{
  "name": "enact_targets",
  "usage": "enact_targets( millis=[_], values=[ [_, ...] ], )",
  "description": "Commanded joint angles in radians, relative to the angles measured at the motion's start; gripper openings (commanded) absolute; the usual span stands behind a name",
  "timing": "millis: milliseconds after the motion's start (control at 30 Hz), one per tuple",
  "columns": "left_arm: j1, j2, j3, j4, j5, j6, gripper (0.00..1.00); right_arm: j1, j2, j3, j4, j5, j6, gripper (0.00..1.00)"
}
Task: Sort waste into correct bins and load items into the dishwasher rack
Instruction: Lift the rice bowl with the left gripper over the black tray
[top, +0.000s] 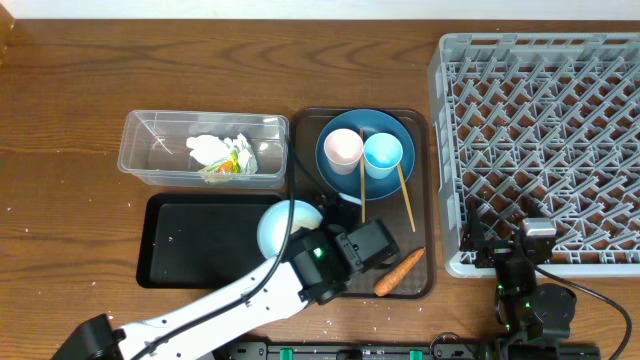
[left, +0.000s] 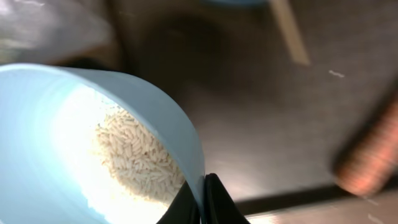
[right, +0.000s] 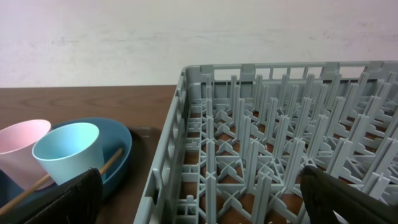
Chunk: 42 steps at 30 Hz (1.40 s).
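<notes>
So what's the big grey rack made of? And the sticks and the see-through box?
The rack looks like matte grey moulded plastic, because every peg has the same shape. The sticks look like bare pale wood, thin and tan, though they could be bamboo. The box seems to be clear, shiny plastic, because you can see right through its walls.

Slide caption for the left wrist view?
Left gripper shut on the bowl rim, rice grains inside, brown tray and carrot behind.
</notes>
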Motion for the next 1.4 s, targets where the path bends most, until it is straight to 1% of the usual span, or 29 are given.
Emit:
enact_targets(
  millis=[0, 67, 233, 333, 433, 500, 600, 667, 933, 1133, 1200, 1367],
  values=[
    [-0.003, -0.02, -0.005, -0.047, -0.261, -0.062, 0.06, -0.004, -0.005, -0.002, -0.002, -0.001, 0.002, 0.99],
    [-0.002, -0.018, -0.006, -0.075, -0.304, -0.064, 0.06, -0.004, -0.005, -0.002, -0.002, -0.001, 0.002, 0.99],
    [0.016, -0.019, -0.006, -0.112, -0.298, -0.08, 0.06, -0.004, -0.005, -0.002, -0.002, -0.001, 0.002, 0.99],
    [0.053, -0.019, -0.006, -0.143, -0.262, -0.102, 0.06, -0.004, -0.005, -0.002, -0.002, -0.001, 0.002, 0.99],
    [0.121, -0.019, -0.006, -0.167, -0.21, -0.101, 0.06, -0.004, -0.005, -0.002, -0.002, -0.001, 0.002, 0.99],
    [0.175, -0.019, -0.006, -0.168, -0.164, -0.078, 0.06, -0.004, -0.005, -0.002, -0.002, -0.001, 0.002, 0.99],
    [0.262, -0.019, -0.006, -0.162, -0.078, -0.01, 0.06, -0.004, -0.005, -0.002, -0.002, -0.001, 0.002, 0.99],
    [0.323, -0.019, -0.006, -0.146, 0.0, 0.064, 0.06, -0.004, -0.004, -0.002, -0.002, -0.001, 0.002, 0.99],
    [0.615, -0.026, -0.006, -0.098, 0.422, 0.35, 0.06, -0.004, -0.005, -0.002, -0.002, -0.001, 0.002, 0.99],
    [0.813, -0.026, -0.006, -0.118, 0.716, 0.539, 0.06, -0.004, -0.005, -0.002, -0.002, -0.001, 0.002, 0.99],
    [0.868, -0.026, -0.006, -0.125, 0.792, 0.578, 0.06, -0.004, -0.005, -0.002, -0.002, -0.001, 0.002, 0.99],
    [0.988, -0.026, -0.006, -0.157, 0.903, 0.655, 0.06, -0.004, -0.005, -0.002, -0.002, -0.001, 0.002, 0.99]
  ],
)
